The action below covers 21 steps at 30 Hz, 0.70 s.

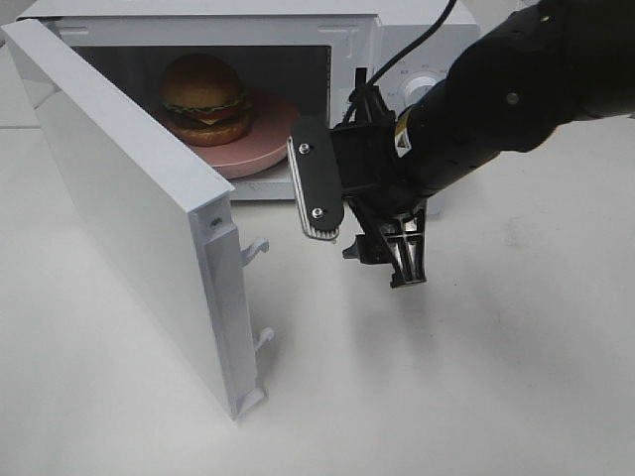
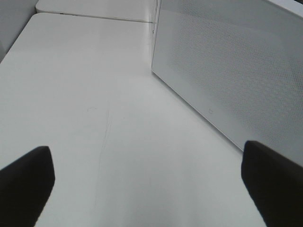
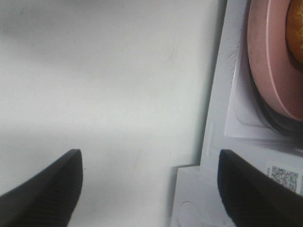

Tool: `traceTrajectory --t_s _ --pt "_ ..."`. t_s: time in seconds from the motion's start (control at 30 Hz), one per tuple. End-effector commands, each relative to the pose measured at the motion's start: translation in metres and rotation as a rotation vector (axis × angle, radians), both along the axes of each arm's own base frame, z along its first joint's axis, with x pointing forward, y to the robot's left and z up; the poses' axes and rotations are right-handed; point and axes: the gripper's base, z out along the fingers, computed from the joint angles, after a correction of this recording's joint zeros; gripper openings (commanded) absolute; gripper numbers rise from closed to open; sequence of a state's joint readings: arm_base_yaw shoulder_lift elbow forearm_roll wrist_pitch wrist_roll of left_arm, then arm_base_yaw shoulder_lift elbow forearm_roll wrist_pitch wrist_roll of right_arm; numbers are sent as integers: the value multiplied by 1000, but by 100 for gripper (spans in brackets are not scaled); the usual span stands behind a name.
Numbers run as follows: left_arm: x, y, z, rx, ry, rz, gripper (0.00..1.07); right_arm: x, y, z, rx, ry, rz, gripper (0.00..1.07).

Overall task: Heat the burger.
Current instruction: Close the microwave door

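Observation:
The burger (image 1: 204, 97), with a golden-brown bun, dark patty and green filling, sits on a pink plate (image 1: 263, 149) inside the open white microwave (image 1: 347, 30). My right gripper (image 1: 362, 223) hangs just in front of the microwave opening, to the right of the plate, open and empty. In the right wrist view the right gripper (image 3: 149, 189) spans bare table, with the plate's rim (image 3: 265, 71) and a sliver of bun (image 3: 296, 23) at the edge. My left gripper (image 2: 150, 189) is open and empty over the table beside a white perforated microwave panel (image 2: 227, 71). It is out of the exterior high view.
The microwave door (image 1: 139, 218) stands swung wide open toward the front left, its latch hooks (image 1: 260, 248) sticking out. The control dial (image 1: 422, 89) is partly hidden behind my right arm. White table (image 1: 446, 397) lies in front.

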<state>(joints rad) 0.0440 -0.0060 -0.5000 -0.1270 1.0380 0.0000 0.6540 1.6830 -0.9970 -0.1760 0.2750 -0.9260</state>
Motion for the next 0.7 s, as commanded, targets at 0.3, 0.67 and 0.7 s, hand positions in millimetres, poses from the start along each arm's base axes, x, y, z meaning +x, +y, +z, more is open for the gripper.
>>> traceTrajectory --t_s 0.3,0.67,0.7 --pt "-3 0 0 -2 -27 1 100 -41 -32 18 177 98 -294 76" --pt "-3 0 0 -2 -27 1 100 -77 -62 33 293 256 -679 76" --pt "-3 0 0 -2 -27 1 100 -77 -62 33 293 256 -679 76"
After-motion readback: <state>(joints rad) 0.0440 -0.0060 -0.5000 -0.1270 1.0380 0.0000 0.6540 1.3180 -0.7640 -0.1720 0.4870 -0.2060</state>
